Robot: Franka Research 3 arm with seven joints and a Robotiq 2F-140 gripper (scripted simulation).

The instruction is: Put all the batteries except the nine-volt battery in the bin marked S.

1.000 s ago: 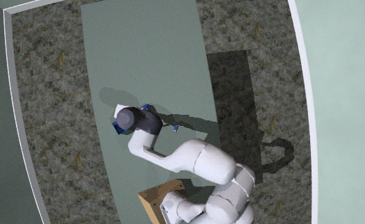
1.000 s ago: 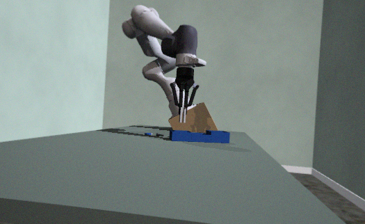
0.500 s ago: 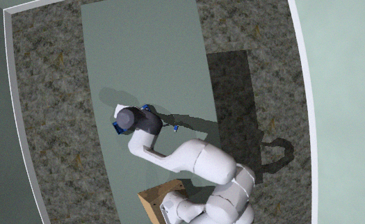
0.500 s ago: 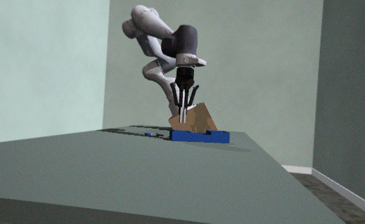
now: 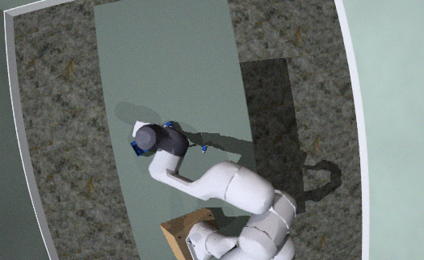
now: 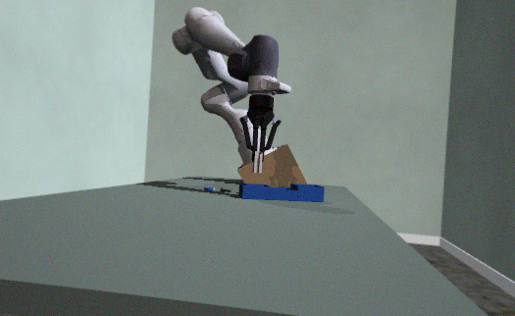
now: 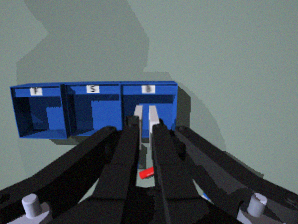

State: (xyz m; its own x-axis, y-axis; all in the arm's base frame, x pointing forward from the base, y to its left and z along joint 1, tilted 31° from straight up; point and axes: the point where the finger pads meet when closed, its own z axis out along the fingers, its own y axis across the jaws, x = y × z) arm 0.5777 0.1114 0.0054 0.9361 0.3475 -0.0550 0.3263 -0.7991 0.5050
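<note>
Three joined-looking blue bins stand in a row in the wrist view: bin F [image 7: 52,92] at left, bin S [image 7: 107,90] in the middle, and a third bin [image 7: 167,90] with an unclear label at right. No thing shows in the visible parts of bins F and S. My gripper [image 7: 145,115] [image 6: 257,172] is shut with a narrow gap and nothing visible between its fingertips. It hangs above the third bin and hides part of its inside. A red cylinder [image 7: 147,173] lies on the table near that bin, partly hidden by the fingers; I cannot tell if it is a battery.
A small blue thing [image 5: 204,148] [image 6: 209,188] [image 7: 206,196] lies on the table beyond the bins' right end. A small dark thing [image 6: 226,189] lies near it in the exterior view. A brown wooden block [image 6: 285,167] [image 5: 186,223] stands near the arm's base.
</note>
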